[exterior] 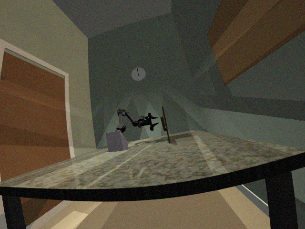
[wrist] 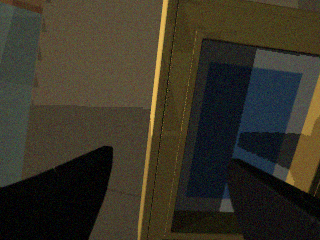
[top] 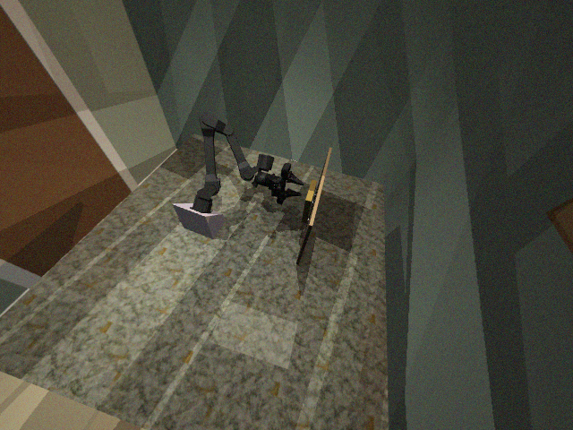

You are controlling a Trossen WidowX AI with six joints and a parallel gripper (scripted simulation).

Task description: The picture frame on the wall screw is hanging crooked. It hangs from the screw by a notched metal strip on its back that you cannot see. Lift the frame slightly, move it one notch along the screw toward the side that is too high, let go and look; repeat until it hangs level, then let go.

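The yellow picture frame [top: 311, 190] [exterior: 163, 123] [wrist: 182, 110] with a blue picture hangs on the front of an upright panel [top: 326, 167] [exterior: 167, 136] [wrist: 95, 55]. The wrist view shows its left part large; its right side is cut off. Its left side runs roughly parallel to the panel's left edge there; its exact tilt is hard to judge. My gripper [top: 302, 189] [exterior: 157, 120] [wrist: 170, 161] is open and empty, a short way in front of the frame. In the wrist view its fingertips lie either side of the frame's left border. The screw and notched strip are hidden.
The arm stands on a purple block [top: 196, 222] [exterior: 113, 141] on the marbled table [top: 259, 333] [exterior: 152, 167]. The panel stands upright on the table. A round clock [exterior: 138, 74] is on the back wall. A brown wooden box shape [exterior: 246, 46] is high at the right.
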